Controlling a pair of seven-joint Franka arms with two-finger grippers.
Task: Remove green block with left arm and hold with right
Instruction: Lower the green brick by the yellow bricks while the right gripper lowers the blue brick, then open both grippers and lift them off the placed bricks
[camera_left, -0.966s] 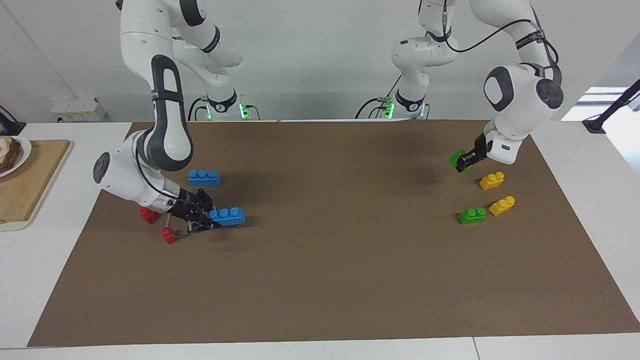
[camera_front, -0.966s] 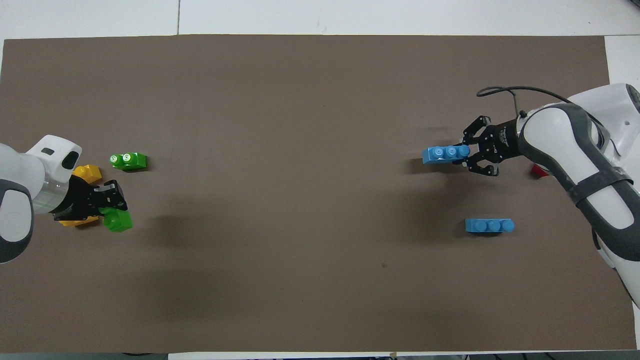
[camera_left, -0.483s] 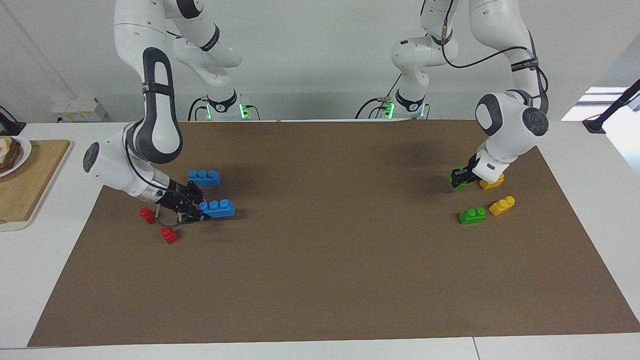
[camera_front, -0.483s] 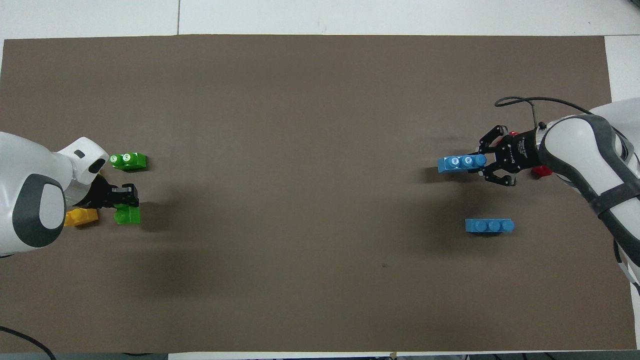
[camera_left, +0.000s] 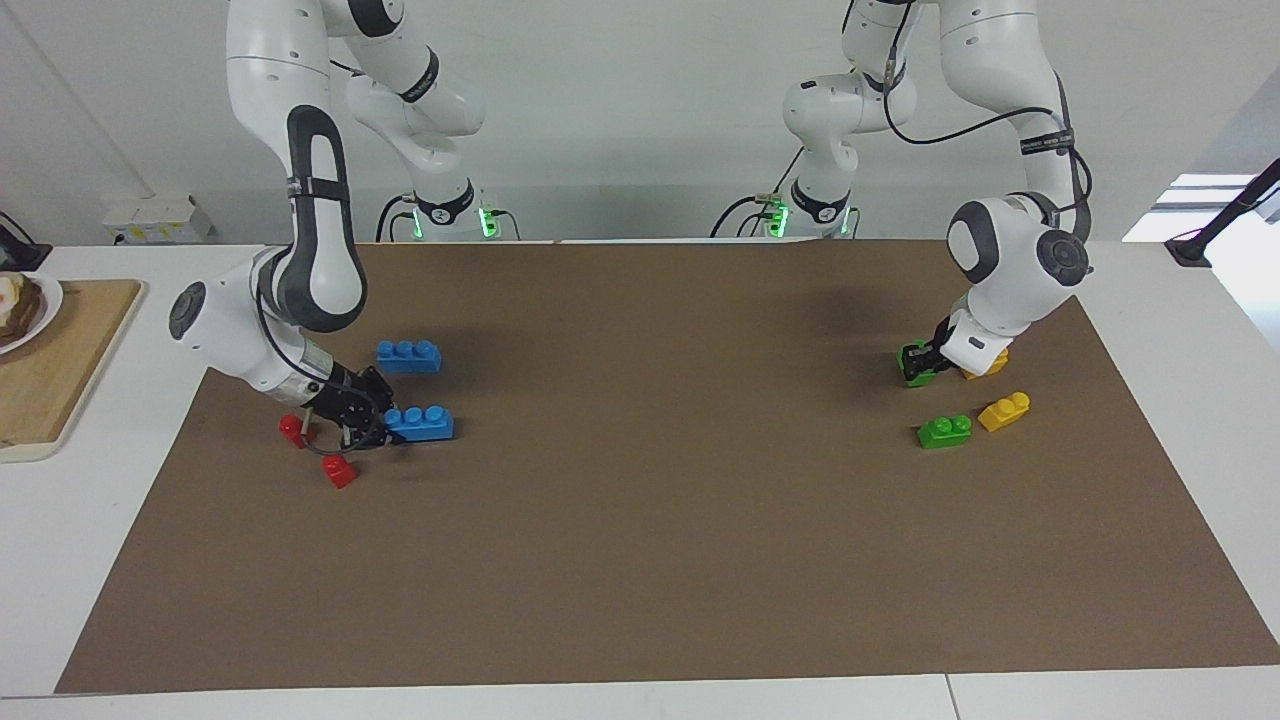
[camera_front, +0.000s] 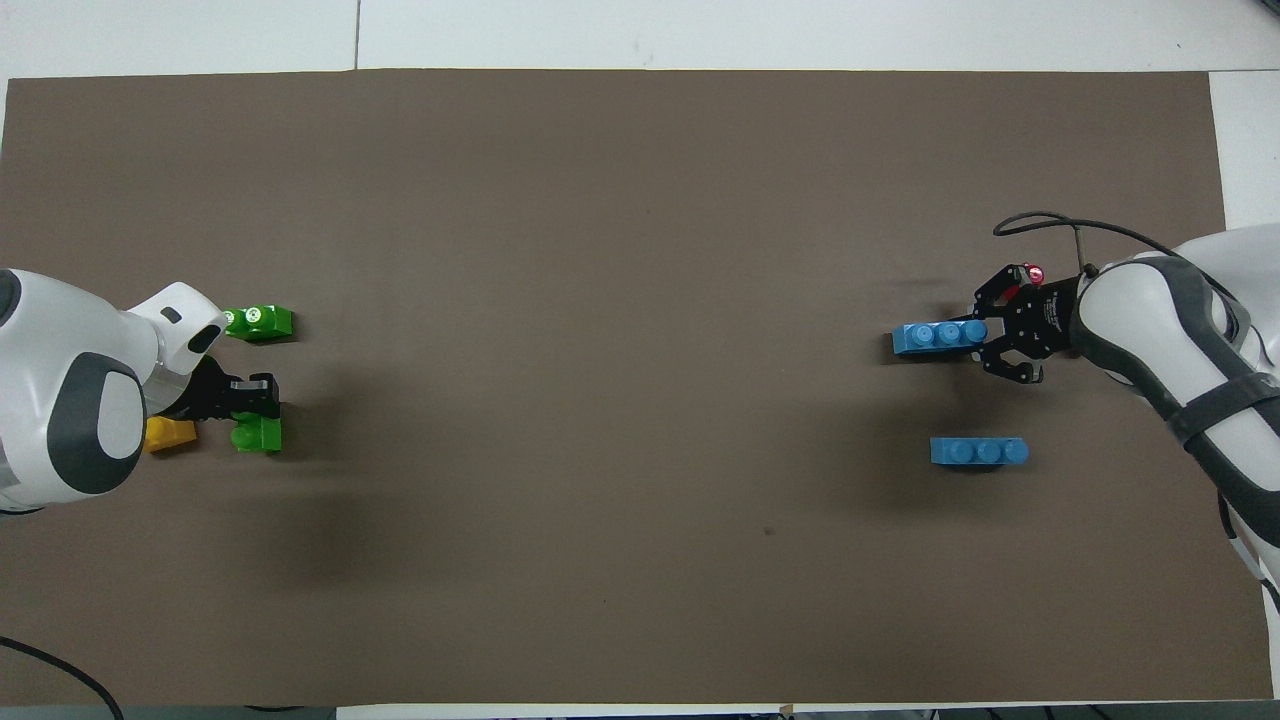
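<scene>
My left gripper (camera_left: 918, 362) is shut on a green block (camera_left: 912, 364) and holds it low at the brown mat, beside a yellow brick (camera_left: 988, 364). In the overhead view the left gripper (camera_front: 256, 408) partly covers the green block (camera_front: 257, 435). I cannot tell whether the block touches the mat. A second green block (camera_left: 944, 431) lies loose on the mat, farther from the robots; it also shows in the overhead view (camera_front: 259, 322). My right gripper (camera_left: 386, 426) is shut on the end of a blue three-stud brick (camera_left: 421, 423), low at the mat; both show in the overhead view, the right gripper (camera_front: 986, 338) and the blue brick (camera_front: 938, 338).
Another blue brick (camera_left: 408, 355) lies nearer to the robots. Two red bricks (camera_left: 292, 429) (camera_left: 339, 470) lie by the right gripper. A second yellow brick (camera_left: 1004, 411) lies beside the loose green block. A wooden board (camera_left: 55, 360) stands off the mat at the right arm's end.
My left gripper has come down with the green block to just beside the yellow brick. My right gripper has drawn the blue brick back toward the right arm's end and lower.
</scene>
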